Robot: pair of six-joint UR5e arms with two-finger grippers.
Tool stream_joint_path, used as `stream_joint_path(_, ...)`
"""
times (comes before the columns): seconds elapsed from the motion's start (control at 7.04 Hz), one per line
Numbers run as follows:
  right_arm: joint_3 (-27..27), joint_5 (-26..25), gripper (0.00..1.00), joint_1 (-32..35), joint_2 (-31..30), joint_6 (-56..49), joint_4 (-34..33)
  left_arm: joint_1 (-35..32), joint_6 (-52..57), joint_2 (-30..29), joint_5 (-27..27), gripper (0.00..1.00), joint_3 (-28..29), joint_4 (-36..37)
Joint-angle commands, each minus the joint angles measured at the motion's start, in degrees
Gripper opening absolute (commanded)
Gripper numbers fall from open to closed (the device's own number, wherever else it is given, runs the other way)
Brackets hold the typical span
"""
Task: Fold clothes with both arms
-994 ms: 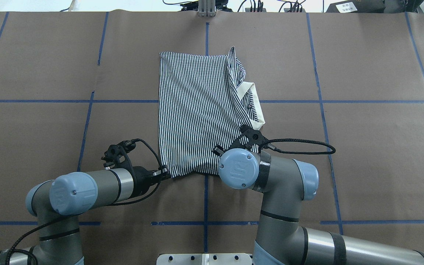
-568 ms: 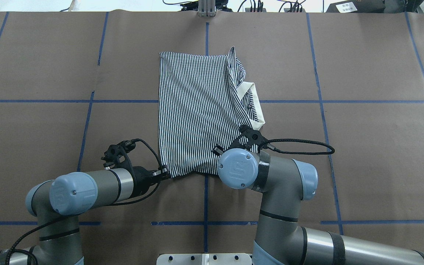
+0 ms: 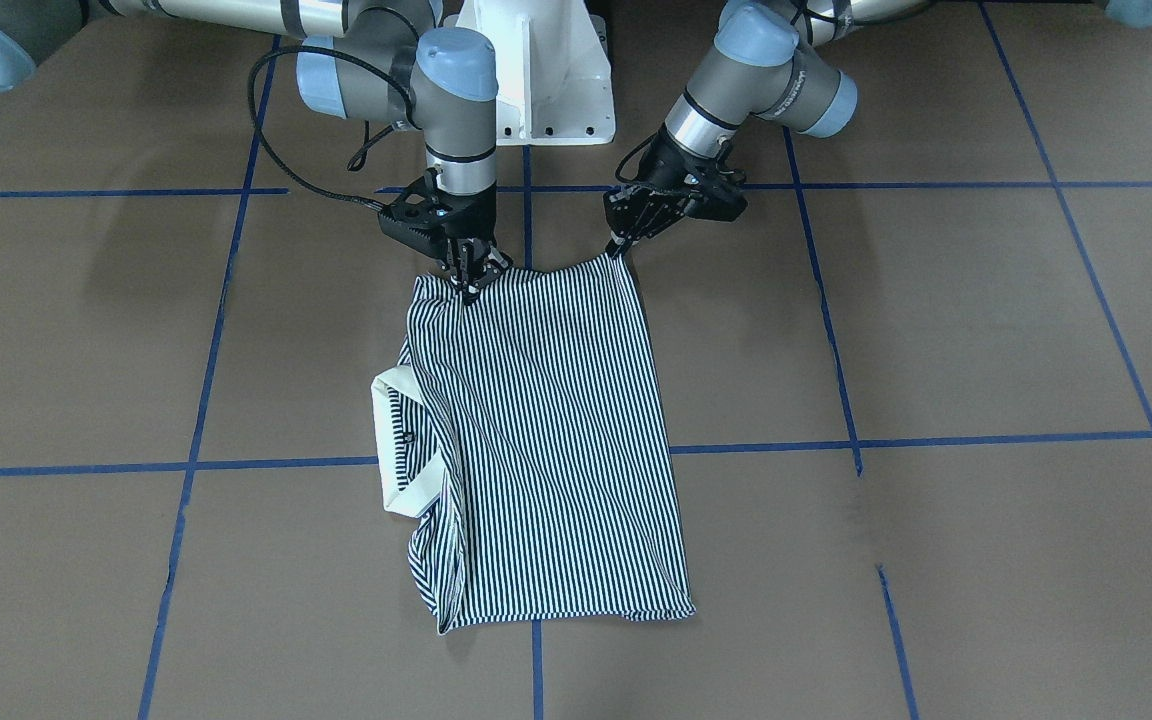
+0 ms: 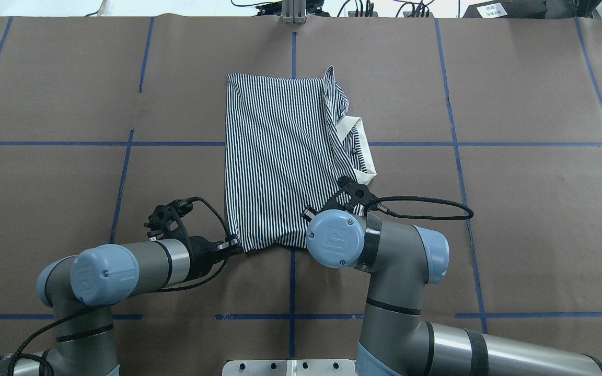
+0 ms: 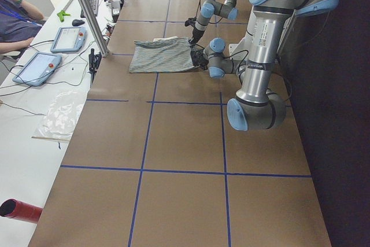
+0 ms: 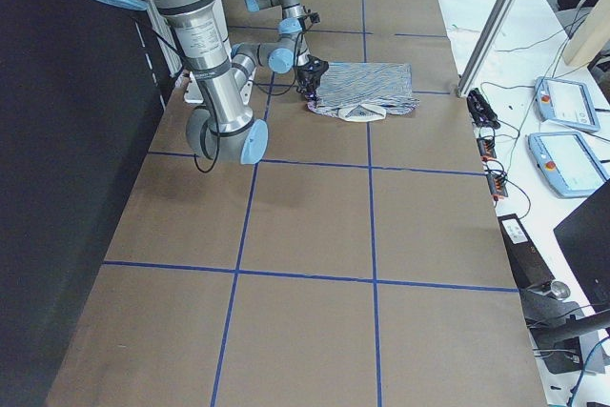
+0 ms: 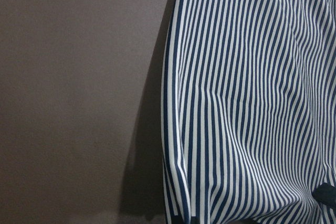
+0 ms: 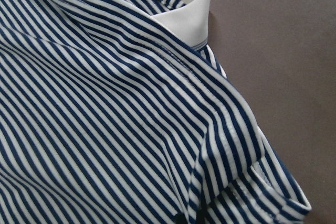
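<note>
The striped polo shirt [image 4: 280,156] lies folded into a long rectangle mid-table, with its cream collar [image 4: 363,141] sticking out on its right side. My left gripper [image 4: 236,249] is shut on the shirt's near left corner, which the front view shows at the left gripper [image 3: 620,246]. Pointing straight down, my right gripper [image 3: 469,282] is shut on the near right corner; in the overhead view its own wrist hides it. The near hem [image 3: 536,272] hangs slightly raised between the two. Striped cloth [image 7: 252,98] fills the right half of the left wrist view, while the right wrist view holds cloth and collar [image 8: 184,3].
Brown paper with blue tape lines [image 4: 290,143] covers the table. The white pedestal base [image 3: 541,80] stands behind the grippers. An aluminium post [image 4: 293,11] rises at the far edge. A seated person [image 5: 14,21], control tablets [image 5: 37,67] and a red cylinder [image 5: 20,210] are beyond it.
My right wrist has shifted a few pixels to the left and away from the base. The left arm and the shirt have held still.
</note>
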Motion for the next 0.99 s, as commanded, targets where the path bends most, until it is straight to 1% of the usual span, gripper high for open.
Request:
stream_joint_path(0.0, 0.67, -0.03, 0.00, 0.09, 0.00, 0.03, 0.01, 0.03, 0.09, -0.10, -0.13, 0.00, -0.12, 0.00)
stream_joint_path(0.14, 2.33, 0.06, 0.00, 0.09, -0.43, 0.03, 0.01, -0.06, 0.26, 0.34, -0.39, 0.00, -1.86, 0.09)
stream_joint_path(0.28, 6.53, 0.06, 0.00, 0.44, -1.48, 0.03, -1.21, -0.49, 0.61, 0.77, -0.74, 0.00, -6.14, 3.13)
stream_joint_path(0.43, 13.53, 0.06, 0.00, -0.69, -2.45, 0.38, -6.96, -0.32, 0.61, 0.60, -1.00, 0.00, -12.97, 11.78)
stream_joint_path(0.57, 21.43, 0.06, 0.00, -2.62, -2.81, 2.64, -14.16, -0.32, 0.18, 0.60, -3.70, 0.00, -20.87, 20.04)
stream_joint_path(0.71, 28.73, -0.03, 0.00, -4.98, -2.72, 4.49, -21.01, -0.23, 0.00, 0.43, -4.08, 0.00, -26.60, 26.65)
stream_joint_path(0.85, 31.50, 0.06, 0.00, -5.79, -1.94, 5.73, -24.74, -0.06, 0.00, 0.17, -4.95, 0.00, -29.97, 30.98)
